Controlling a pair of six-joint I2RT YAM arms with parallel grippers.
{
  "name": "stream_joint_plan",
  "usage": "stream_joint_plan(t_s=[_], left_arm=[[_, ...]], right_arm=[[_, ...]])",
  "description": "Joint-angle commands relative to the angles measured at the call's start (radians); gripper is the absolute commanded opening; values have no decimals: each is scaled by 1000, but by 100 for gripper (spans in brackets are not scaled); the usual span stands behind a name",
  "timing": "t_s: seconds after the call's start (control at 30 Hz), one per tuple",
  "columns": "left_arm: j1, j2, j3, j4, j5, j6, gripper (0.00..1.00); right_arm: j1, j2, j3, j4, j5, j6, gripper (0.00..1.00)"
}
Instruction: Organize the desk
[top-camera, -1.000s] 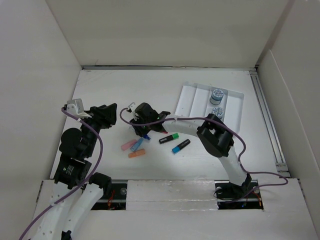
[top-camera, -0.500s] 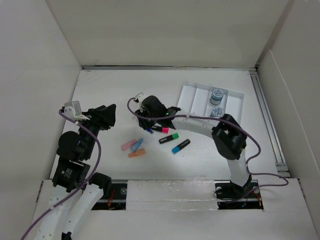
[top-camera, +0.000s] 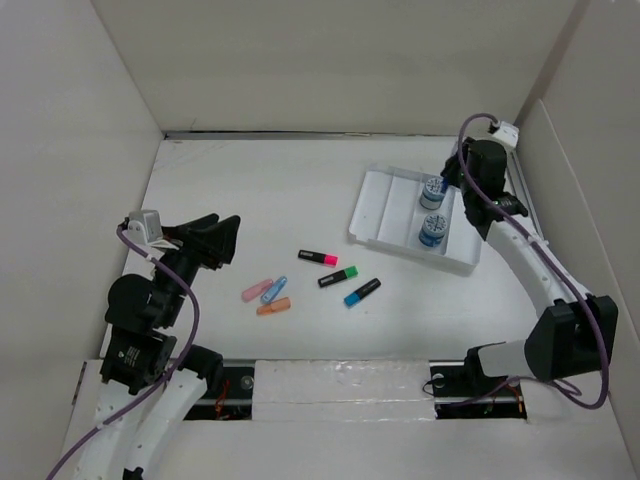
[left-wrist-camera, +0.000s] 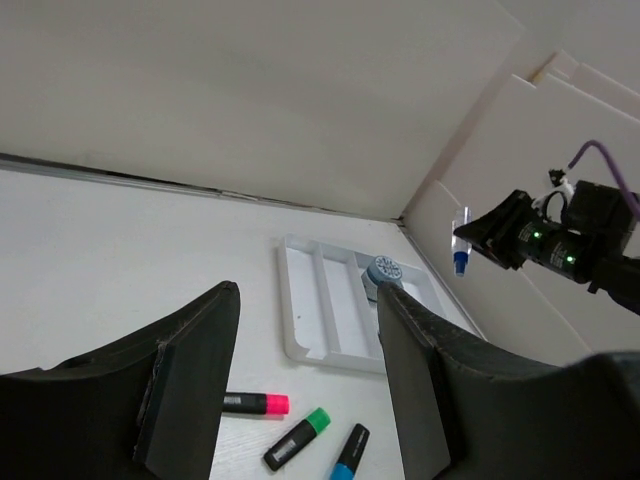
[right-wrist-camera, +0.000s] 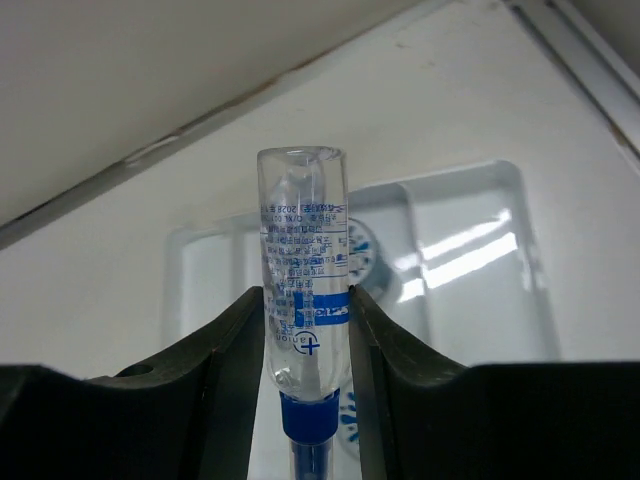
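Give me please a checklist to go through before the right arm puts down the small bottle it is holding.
1. Grip on the clear bottle: ok; the right gripper is shut on it, blue cap downward.
2. Bottle over the tray: ok; it hangs above it, near the two rolls.
3. Free room in the tray: ok; the left compartments are bare.
4. Exact compartment underneath the bottle: cannot tell.
5. Is the left gripper out of the way: ok; open, far from the tray.
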Motion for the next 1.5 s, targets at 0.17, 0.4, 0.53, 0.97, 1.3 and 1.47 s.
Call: stream_joint_plan(t_s=[0.17,0.4,0.53,0.97,1.3,1.47], left_arm=[[-22,-68,30,28,-6,21,53],[-54,-96,32,15,-26,30,53],[-54,-101,38,5,-63,34,53],[-54,-53,29,0,-64,39,53],[-54,7,22,-6,-120,59,53],[-54,47,30,-9,-118,65,52]], right_arm=[[-162,76,-21,-153,90,57,19],[-175,228,25,-254,91,17,19],[-165,240,-10,-239,125,9,18],[-37,-25,-35,-195,152,23,75],[487,-173,-309,-154,-106,69,0],[692,-108,-417,-186,-120,245,60]])
